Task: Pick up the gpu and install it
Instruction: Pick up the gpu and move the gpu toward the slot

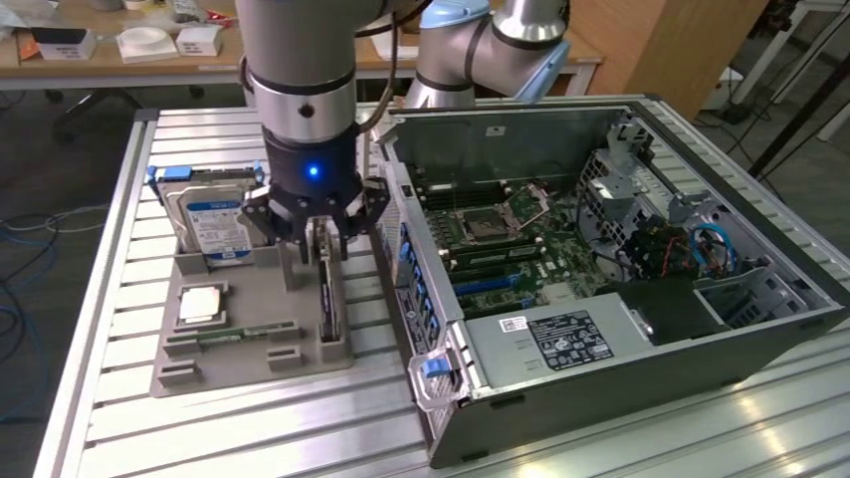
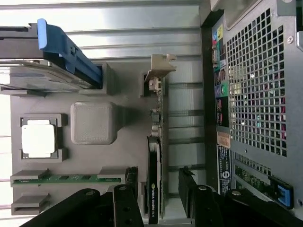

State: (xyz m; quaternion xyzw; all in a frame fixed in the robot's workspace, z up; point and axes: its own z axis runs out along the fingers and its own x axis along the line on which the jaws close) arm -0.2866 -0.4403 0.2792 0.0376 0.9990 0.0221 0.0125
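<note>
The gpu (image 1: pixel 328 304) stands on its long edge in a slot of the grey holder (image 1: pixel 253 363), between the hard drive and the computer case. In the wrist view it is a thin black card (image 2: pixel 153 184) with a silvery bracket (image 2: pixel 160 71) at its far end. My gripper (image 1: pixel 322 242) hangs directly over the card, and it is open. In the wrist view the gripper (image 2: pixel 158 182) straddles the card, one finger (image 2: pixel 131 182) on each side with a gap between each pad and the card. Nothing is held.
The holder also carries a silver hard drive (image 1: pixel 219 227) with a blue-white label, a processor chip (image 1: pixel 202 304) and a green memory stick (image 1: pixel 246 334). The open computer case (image 1: pixel 598 249) lies close beside the holder on the exterior view's right, its perforated rear wall (image 2: pixel 258 94) near the fingers.
</note>
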